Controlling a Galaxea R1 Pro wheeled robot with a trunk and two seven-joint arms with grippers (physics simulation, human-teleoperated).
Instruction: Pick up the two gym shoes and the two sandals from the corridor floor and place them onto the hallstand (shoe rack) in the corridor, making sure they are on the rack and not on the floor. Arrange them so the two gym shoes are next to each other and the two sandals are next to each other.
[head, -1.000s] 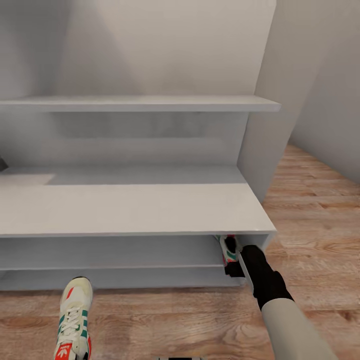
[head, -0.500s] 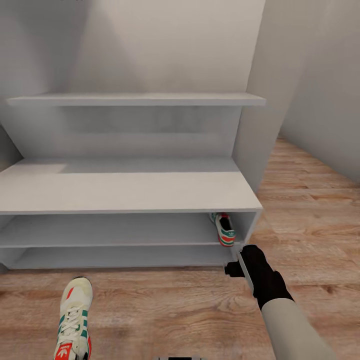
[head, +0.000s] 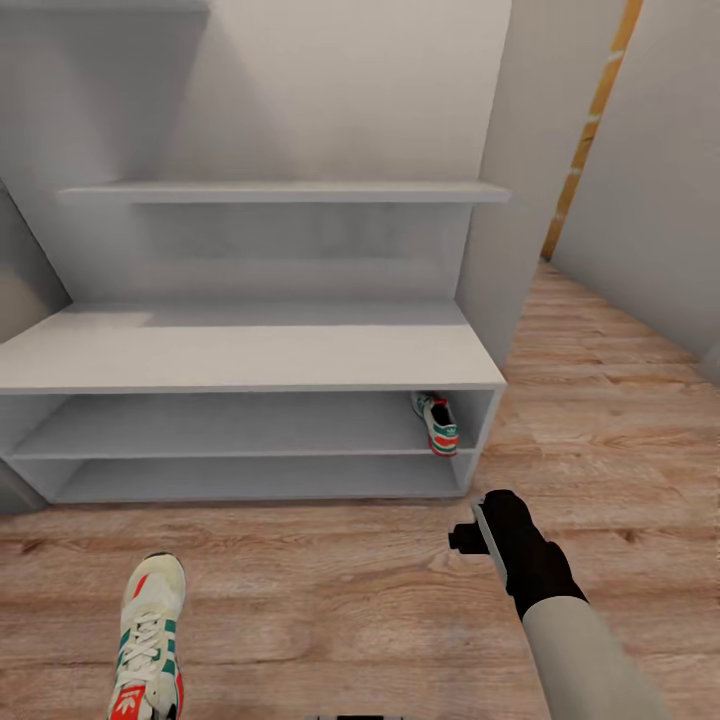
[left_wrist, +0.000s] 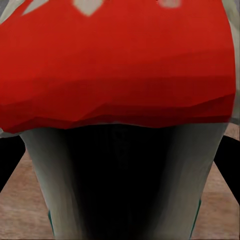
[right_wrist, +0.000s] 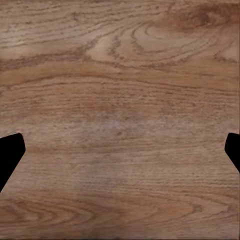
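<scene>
On the rack's (head: 250, 360) upper shelf, far right, one gym shoe (head: 438, 424) now sits alone; a second ago the right gripper (head: 478, 532) was in there with it. That gripper has pulled back over the floor (head: 330, 590), fingers wide apart, empty. The other gym shoe (head: 148, 640) is at the left; the left gripper holds it.

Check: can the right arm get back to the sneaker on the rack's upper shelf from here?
Probably yes. The right tool, open over bare floor, points down, short of the sneaker at the shelf's open right end; nothing lies between.
</scene>
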